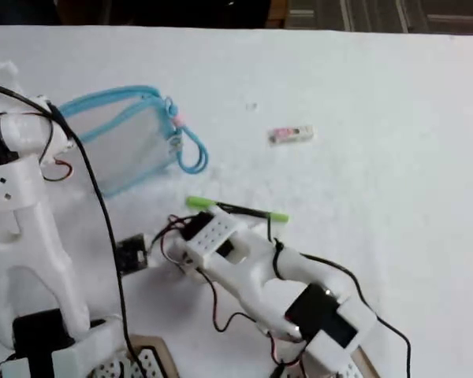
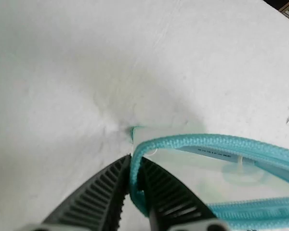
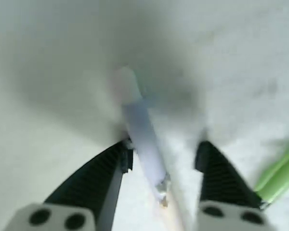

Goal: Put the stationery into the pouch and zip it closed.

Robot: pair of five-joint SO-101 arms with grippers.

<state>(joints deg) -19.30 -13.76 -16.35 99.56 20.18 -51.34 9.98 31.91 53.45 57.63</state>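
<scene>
A clear pouch (image 1: 122, 142) with blue trim lies at the back left of the table. My left gripper (image 2: 135, 171) is shut on the teal trim (image 2: 202, 143) at the pouch's corner, and the left arm (image 1: 20, 157) stands beside that corner. A pale lavender pen (image 3: 142, 132) lies on the table between the fingers of my open right gripper (image 3: 164, 161), close against one finger (image 3: 103, 175). A green pen (image 1: 236, 209) (image 3: 279, 175) lies just beyond the right arm (image 1: 229, 248). A small white and pink eraser (image 1: 290, 135) rests farther back.
The white tablecloth (image 1: 394, 181) has free room on the right side. Black and red cables (image 1: 102, 213) trail over the table between the two arms. The table's far edge (image 1: 299, 30) runs along the back.
</scene>
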